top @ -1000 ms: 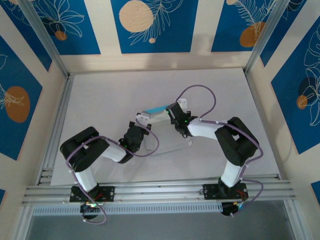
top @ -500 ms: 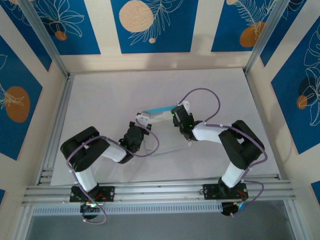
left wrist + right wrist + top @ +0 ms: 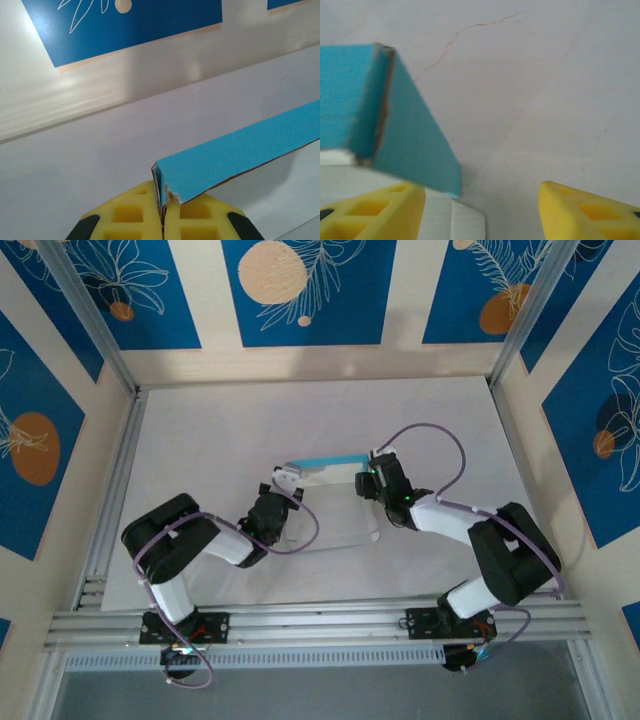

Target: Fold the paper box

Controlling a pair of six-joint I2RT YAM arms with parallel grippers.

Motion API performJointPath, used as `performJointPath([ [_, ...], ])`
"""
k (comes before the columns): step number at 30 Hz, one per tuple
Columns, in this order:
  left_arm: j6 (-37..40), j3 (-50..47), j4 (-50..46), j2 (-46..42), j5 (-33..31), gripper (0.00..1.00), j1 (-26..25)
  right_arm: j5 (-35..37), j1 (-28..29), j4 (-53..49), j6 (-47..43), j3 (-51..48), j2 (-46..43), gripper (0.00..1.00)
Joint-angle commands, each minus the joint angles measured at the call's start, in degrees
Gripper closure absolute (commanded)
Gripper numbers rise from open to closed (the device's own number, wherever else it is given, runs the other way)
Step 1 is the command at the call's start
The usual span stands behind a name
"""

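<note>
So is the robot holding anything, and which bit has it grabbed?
The left hand pinches the paper box by a corner of its upright blue flap. The right hand is open and grips nothing.

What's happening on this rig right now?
Two arms are part-way through folding the paper box. The left gripper is shut on a corner of a raised light-blue wall. The right gripper is open at the opposite end, with the box's blue corner standing beside one finger, not clamped. The box is not fully formed: white card lies flat on the near side.
</note>
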Motion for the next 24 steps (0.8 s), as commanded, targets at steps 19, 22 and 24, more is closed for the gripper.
performJointPath([
  [19, 0.6, 0.1, 0.7, 1.3, 0.9, 1.00, 0.6, -22.7, -9.9, -19.3, 4.1, 1.8, -27.0, 0.43],
  [22, 0.4, -0.1, 0.9, 1.6, 1.6, 1.00, 0.5, -24.0, -11.1, -28.7, 3.2, 11.2, -19.2, 0.48],
  [24, 0.2, -0.1, 1.0, 1.7, 1.9, 1.00, 0.5, -25.8, -10.9, -31.7, 1.7, 15.9, -14.0, 0.53],
])
